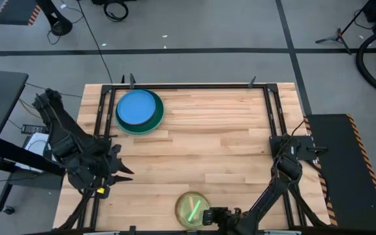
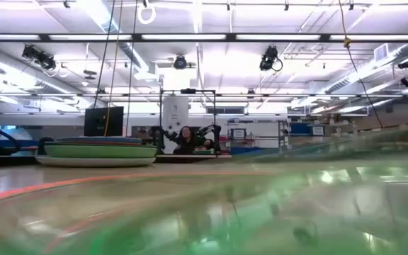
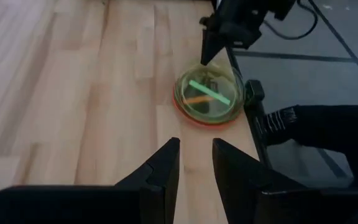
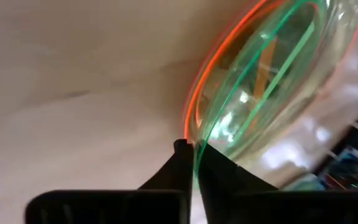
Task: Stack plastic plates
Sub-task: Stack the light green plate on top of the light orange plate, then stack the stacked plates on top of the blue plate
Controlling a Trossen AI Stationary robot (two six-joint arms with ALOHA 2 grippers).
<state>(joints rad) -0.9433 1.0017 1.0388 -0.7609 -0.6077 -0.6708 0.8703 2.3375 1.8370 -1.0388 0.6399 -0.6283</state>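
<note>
A small stack of see-through lime-green plates over a red-orange one (image 1: 190, 207) lies at the table's near edge, also in the left wrist view (image 3: 206, 97) and filling the low view (image 2: 275, 205). My right gripper (image 1: 207, 215) stands at this stack's right side, shut on the top plate. A bigger stack, blue plate on dark green (image 1: 139, 111), rests flat at the far left and shows in the low view (image 2: 94, 151). My left gripper (image 1: 121, 167) moves, part open, near the left edge, its fingers (image 3: 194, 165) touching nothing. My right gripper pinches the rim of the see-through green plate (image 4: 199, 144) between its two fingers, one above and one below the rim. It comes from the table's right side, slanting down. The red-orange rim (image 4: 194, 106) shows just beneath; the rest of the plate lies over it.
Bare wood spans the table's middle and right between the two stacks. A black frame rail (image 1: 276, 111) runs along the table's edges. Beyond the far edge, a person (image 2: 185, 139) sits in the room with shelves and equipment.
</note>
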